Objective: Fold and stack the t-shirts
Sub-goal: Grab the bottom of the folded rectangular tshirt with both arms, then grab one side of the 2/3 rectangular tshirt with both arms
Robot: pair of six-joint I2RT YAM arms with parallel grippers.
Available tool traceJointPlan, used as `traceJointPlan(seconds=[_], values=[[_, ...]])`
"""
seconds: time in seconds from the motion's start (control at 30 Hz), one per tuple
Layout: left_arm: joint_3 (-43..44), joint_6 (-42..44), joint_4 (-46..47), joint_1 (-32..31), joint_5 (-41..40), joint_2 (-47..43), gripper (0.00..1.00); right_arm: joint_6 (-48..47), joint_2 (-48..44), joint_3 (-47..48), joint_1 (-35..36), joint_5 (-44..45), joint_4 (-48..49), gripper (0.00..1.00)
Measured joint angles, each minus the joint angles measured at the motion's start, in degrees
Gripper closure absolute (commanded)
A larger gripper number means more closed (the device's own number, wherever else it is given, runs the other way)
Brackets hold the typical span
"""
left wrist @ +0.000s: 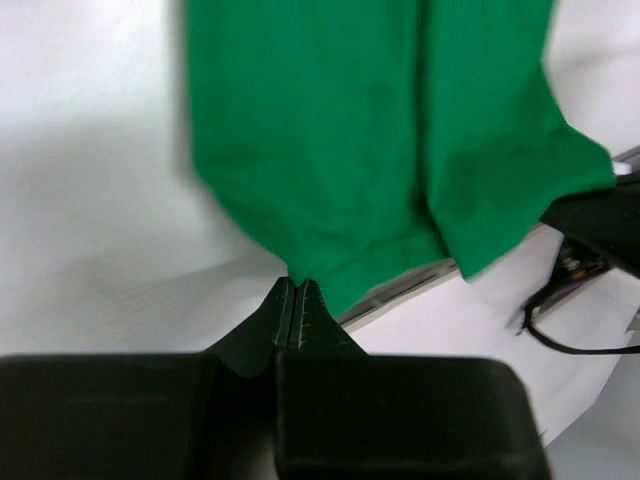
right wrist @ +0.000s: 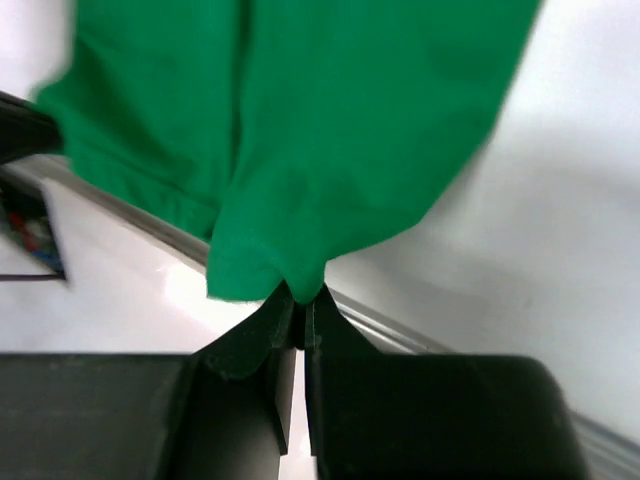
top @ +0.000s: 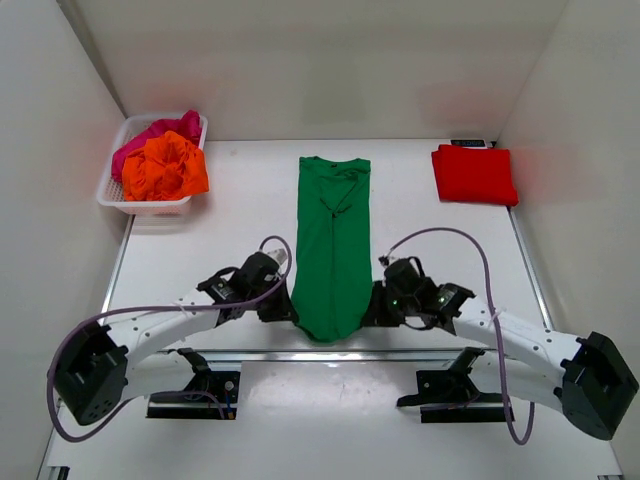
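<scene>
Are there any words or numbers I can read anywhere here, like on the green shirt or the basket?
None can be read. The plain green cloth t-shirt, the folded red cloth t-shirt and the white plastic mesh basket show no print. The small dark object behind the red one is too small to tell.

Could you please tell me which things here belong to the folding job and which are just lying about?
Job: green t-shirt, folded red shirt, orange shirt, pink shirt, basket.
Lying about: small dark object behind the red shirt.
</scene>
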Motion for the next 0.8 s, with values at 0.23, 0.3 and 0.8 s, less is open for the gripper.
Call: traceJointPlan(seconds=[0.23,0.3,0.8], values=[[9.60,4.04,-1.90,6.60,1.68,5.35,1.00,-15.04,5.22,13.14,-14.99,-9.29,-3.56,1.00],[11.96,4.96,-2.01,8.46,1.99,7.52,1.00,-18.32,7.50,15.82,-17.73,-11.13,-4.00,1.00],[21.97,8.17,0.83,18.69,4.92,20.90,1.00,-29.86,21.27,23.50,-25.94,-17.09,-5.03,1.00]])
